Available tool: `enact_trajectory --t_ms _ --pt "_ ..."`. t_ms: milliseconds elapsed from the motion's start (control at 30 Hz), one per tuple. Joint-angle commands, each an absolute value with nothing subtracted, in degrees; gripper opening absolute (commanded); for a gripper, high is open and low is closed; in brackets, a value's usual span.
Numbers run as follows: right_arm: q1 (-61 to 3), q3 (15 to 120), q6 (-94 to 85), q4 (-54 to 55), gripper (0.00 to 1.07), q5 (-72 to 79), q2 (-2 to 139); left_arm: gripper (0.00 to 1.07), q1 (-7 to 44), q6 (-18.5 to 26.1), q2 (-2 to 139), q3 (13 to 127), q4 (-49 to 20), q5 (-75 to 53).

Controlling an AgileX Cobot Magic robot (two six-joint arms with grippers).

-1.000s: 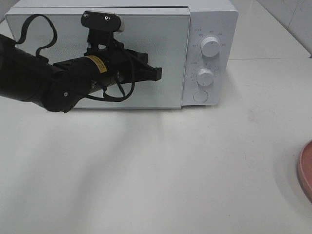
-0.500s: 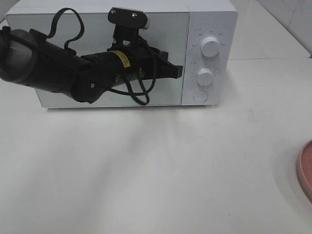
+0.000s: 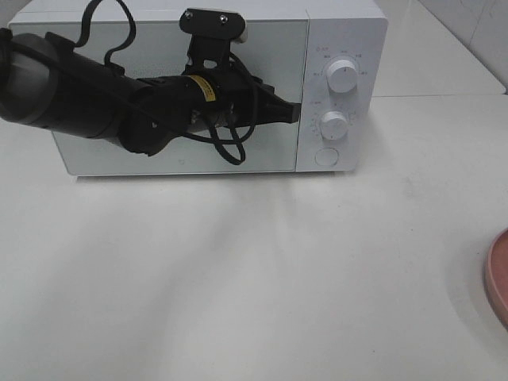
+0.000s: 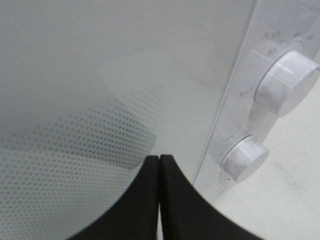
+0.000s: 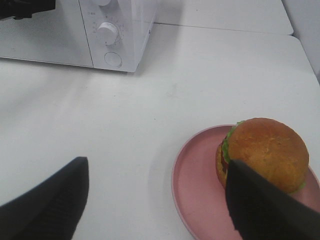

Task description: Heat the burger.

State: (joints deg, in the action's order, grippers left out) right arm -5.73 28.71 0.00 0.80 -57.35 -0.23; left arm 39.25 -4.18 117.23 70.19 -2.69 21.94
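A white boxy microwave oven (image 3: pixel 198 87) with a shiny mirror door is sitting at the far side of the plain white worktop (image 3: pixel 254 278). Its door is looking closed. On its right side there are two round white knobs, an upper knob (image 3: pixel 342 75) and a lower knob (image 3: pixel 335 125), with a round white button (image 3: pixel 326 157) under them.

The big black left arm is reaching in from the left, across the front of the door. Its black left gripper (image 3: pixel 292 115) is pinched tight together with nothing in it, and its tip is sitting at the right edge of the door, just beside the knobs. I cannot tell if it is touching the door.

The tall burger with a shiny golden-brown bun and green lettuce (image 5: pixel 262 155) is sitting on a round pink plate (image 5: pixel 197 185) on the near right of the worktop, well apart from the oven. The black right gripper (image 5: pixel 155 200) is hanging over the worktop with its jaws spread wide and nothing between them. One jaw is just in front of the burger.
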Motion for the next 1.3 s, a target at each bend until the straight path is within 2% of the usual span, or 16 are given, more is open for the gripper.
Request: enact_trajectory --t_ms 33,200,267,300,333,367,400,433,467,500,533,833,1100,1167,1300 --pt "-5.39 28.59 -0.4 0.97 0.75 -56.95 -1.78 0.0 40.28 -4.24 114.42 69.84 -4.98 18.68" --pt "-5.39 28.59 -0.4 0.97 0.75 -56.95 -1.78 0.0 42.06 -4.24 111.67 69.73 -4.98 8.37" --pt "-5.39 28.59 -0.4 0.97 0.75 -56.95 -1.78 0.04 42.28 -4.24 111.1 69.73 -4.98 5.79" --pt "-5.39 28.59 -0.4 0.97 0.75 -56.95 -1.78 0.2 42.8 -4.24 110.07 69.73 -4.98 0.57" --pt "-5.39 28.59 -0.4 0.97 0.75 -56.95 -1.78 0.3 42.86 -4.24 109.84 69.73 -4.98 -1.49" --pt "-5.39 28.59 -0.4 0.97 0.75 -56.95 -1.78 0.3 42.86 -4.24 109.84 69.73 -4.98 -1.49" --pt "-5.39 28.59 -0.4 0.97 0.75 -56.95 -1.78 0.62 42.91 -4.3 109.03 69.73 -5.1 -6.65" --pt "-5.39 28.59 -0.4 0.97 0.75 -56.95 -1.78 0.62 42.91 -4.3 109.03 69.73 -5.1 -6.65" --pt "-5.39 28.59 -0.4 0.97 0.75 -56.95 -1.78 0.9 42.91 -4.53 108.12 69.73 -5.44 -12.2" --pt "-5.39 28.59 -0.4 0.97 0.75 -56.95 -1.78 0.9 42.91 -4.53 108.12 69.73 -5.44 -12.2" --pt "-5.39 28.59 -0.4 0.97 0.75 -56.95 -1.78 1.01 42.91 -4.47 106.68 69.73 -5.44 -17.82" --pt "-5.39 28.59 -0.4 0.97 0.75 -56.95 -1.78 1.0 42.91 -4.47 98.43 69.73 -5.44 -33.46" --pt "-5.39 28.59 -0.4 0.97 0.75 -56.95 -1.78 1.0 42.34 -4.53 93.74 69.73 -5.44 -38.96" --pt "-5.39 28.59 -0.4 0.97 0.75 -56.95 -1.78 1.0 38.85 -5.73 92.36 69.73 -5.96 -45.38" --pt "-5.39 28.59 -0.4 0.97 0.75 -56.95 -1.78 1.0 35.35 -5.84 91.21 69.73 -6.82 -50.99"
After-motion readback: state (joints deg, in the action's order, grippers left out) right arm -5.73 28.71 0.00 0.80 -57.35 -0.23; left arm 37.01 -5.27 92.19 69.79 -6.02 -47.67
